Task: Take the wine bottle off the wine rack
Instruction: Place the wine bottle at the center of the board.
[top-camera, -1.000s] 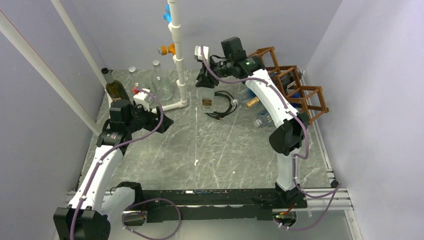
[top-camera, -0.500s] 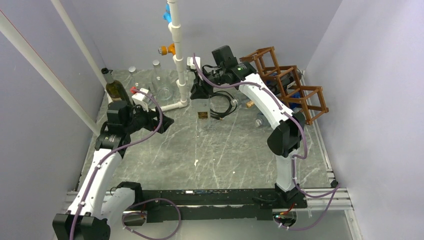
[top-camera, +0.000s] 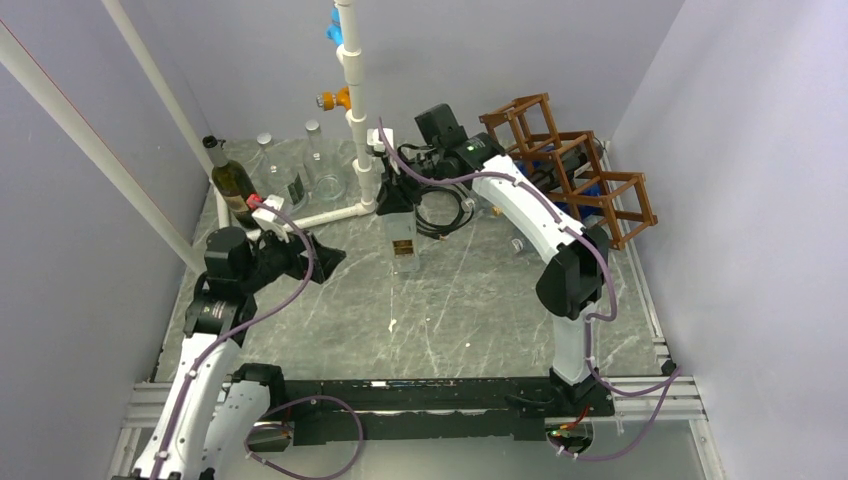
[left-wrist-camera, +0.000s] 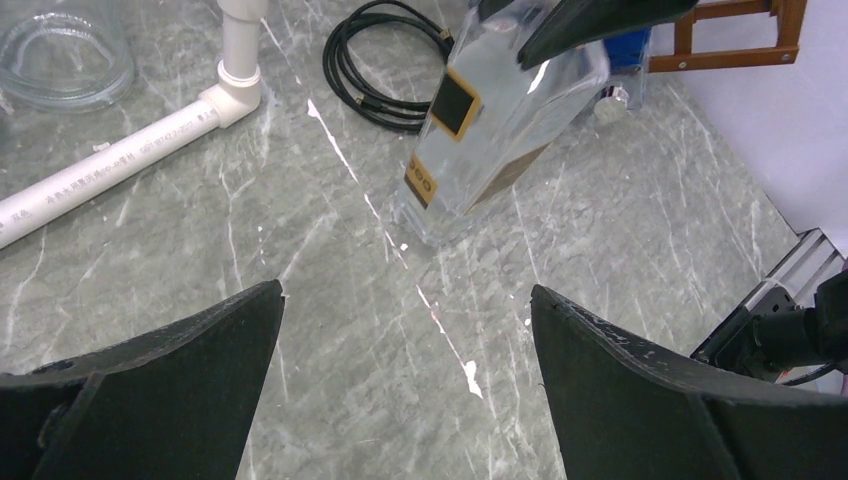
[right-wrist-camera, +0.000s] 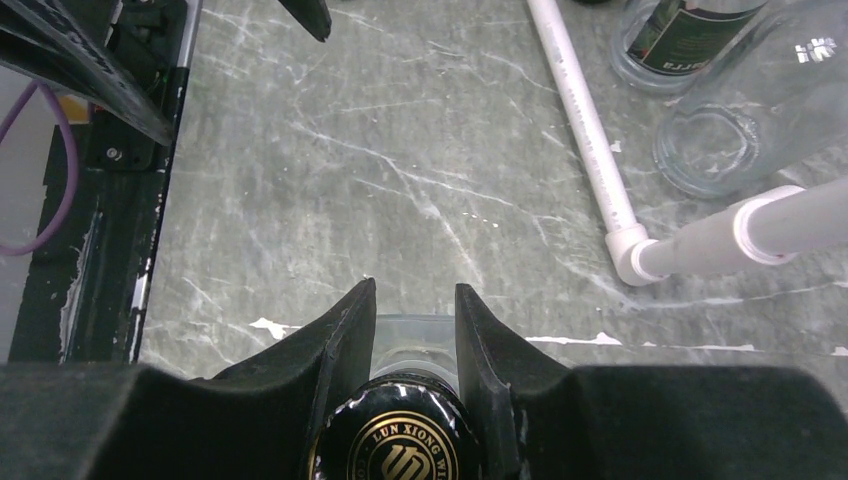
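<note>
The wine bottle (top-camera: 403, 235) is already clear of the wine rack (top-camera: 570, 165), which stands well apart in the upper right of the overhead view. The bottle hangs over the middle of the table (top-camera: 450, 310). The right gripper (right-wrist-camera: 413, 300) has its fingers clamped on the neck just under the black cap (right-wrist-camera: 395, 452). The left gripper (left-wrist-camera: 407, 292) waits at centre left, fingers spread wide and holding nothing.

What's left, I'd say, is setting the bottle down. From the left wrist view it leans, and I can't tell whether its base meets the stone yet. So it wants righting first, then lowering straight until the whole base sits flat.

Only after that should the fingers part, and the hand should rise straight up so it doesn't drag the neck over. A tall glass bottle let go on a tilt would likely topple. The black cable (left-wrist-camera: 385, 75) just above it in the frame and the white pipe (left-wrist-camera: 130, 160) to the left are best kept clear of.
</note>
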